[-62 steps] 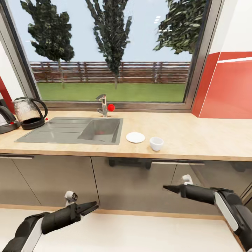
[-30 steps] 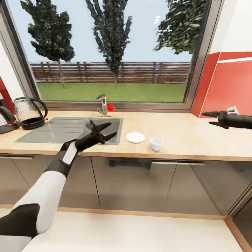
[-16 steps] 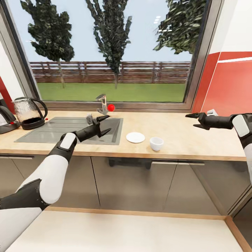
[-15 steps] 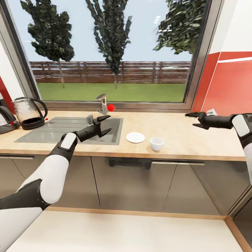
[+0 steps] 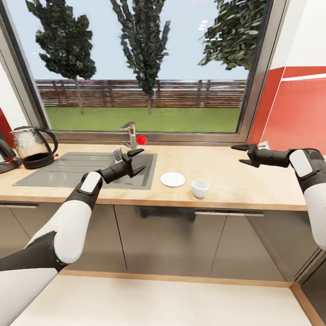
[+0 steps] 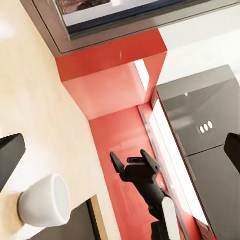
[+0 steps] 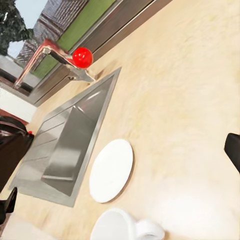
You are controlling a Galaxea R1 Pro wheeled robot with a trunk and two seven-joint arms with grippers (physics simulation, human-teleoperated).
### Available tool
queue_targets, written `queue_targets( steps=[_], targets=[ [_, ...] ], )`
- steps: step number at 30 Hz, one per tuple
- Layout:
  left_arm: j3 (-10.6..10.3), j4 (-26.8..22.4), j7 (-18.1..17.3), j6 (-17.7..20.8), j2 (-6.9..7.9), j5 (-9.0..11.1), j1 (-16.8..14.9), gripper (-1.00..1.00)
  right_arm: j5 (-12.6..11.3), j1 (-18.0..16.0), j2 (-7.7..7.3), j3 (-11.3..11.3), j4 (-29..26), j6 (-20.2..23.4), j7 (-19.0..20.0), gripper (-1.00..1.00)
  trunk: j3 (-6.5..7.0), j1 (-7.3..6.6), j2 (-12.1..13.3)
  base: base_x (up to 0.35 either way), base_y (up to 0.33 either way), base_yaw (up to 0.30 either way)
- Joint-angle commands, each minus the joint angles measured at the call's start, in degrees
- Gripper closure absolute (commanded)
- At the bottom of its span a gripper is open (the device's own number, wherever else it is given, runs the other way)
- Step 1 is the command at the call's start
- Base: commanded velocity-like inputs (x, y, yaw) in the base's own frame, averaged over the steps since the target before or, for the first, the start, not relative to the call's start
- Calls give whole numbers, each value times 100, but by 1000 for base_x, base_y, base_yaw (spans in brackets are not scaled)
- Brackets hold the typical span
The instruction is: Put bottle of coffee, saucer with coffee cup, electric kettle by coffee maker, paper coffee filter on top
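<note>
On the light wood countertop (image 5: 253, 181) the white saucer (image 5: 172, 179) lies just right of the sink, with the white coffee cup (image 5: 199, 187) beside it, apart from it. The glass electric kettle (image 5: 32, 147) stands at the far left, and a sliver of the coffee maker (image 5: 3, 155) is cut by the picture's edge. My left gripper (image 5: 141, 160) hovers open over the sink's right end, left of the saucer. My right gripper (image 5: 239, 154) hangs open above the counter, right of the cup. The right wrist view has the saucer (image 7: 111, 170) and cup (image 7: 122, 227); the left wrist view has the cup (image 6: 45, 206).
A steel sink (image 5: 86, 168) with drainboard sits in the counter, its tap (image 5: 130, 135) and red knob (image 5: 141, 139) at the window sill. A red wall panel (image 5: 294, 113) closes the counter's right end. Dark grey cabinet fronts (image 5: 181, 240) run below.
Both arms rose from below the counter edge to above it. The right gripper then drifted left toward the cup. The camera shifted slightly, so the counter's things slid left.
</note>
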Motion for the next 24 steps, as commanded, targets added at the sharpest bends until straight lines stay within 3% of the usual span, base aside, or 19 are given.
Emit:
queue_targets(
  steps=[1,8,9,13,24],
  targets=[
    [43,1,-25,25,-8,-43,-7,-100,36,3,30,-25,27,28,37,-100,-6,0,-3,53,-43,0],
    [49,2,-29,25,-11,-43,-7,-100,26,18,226,-19,333,21,42,-100,-6,0,-3,98,-123,0],
    [44,7,-29,25,-14,-43,-7,-100,25,20,366,-18,406,20,42,-100,-6,0,-3,47,-62,0],
    [39,9,-29,28,-17,-43,-7,-100,25,21,514,-18,474,20,37,-100,-6,0,-3,91,-63,0],
    [45,72,-25,23,-14,-47,-7,-100,24,21,821,-18,726,13,21,-100,-6,0,-3,107,-48,0]
  ],
)
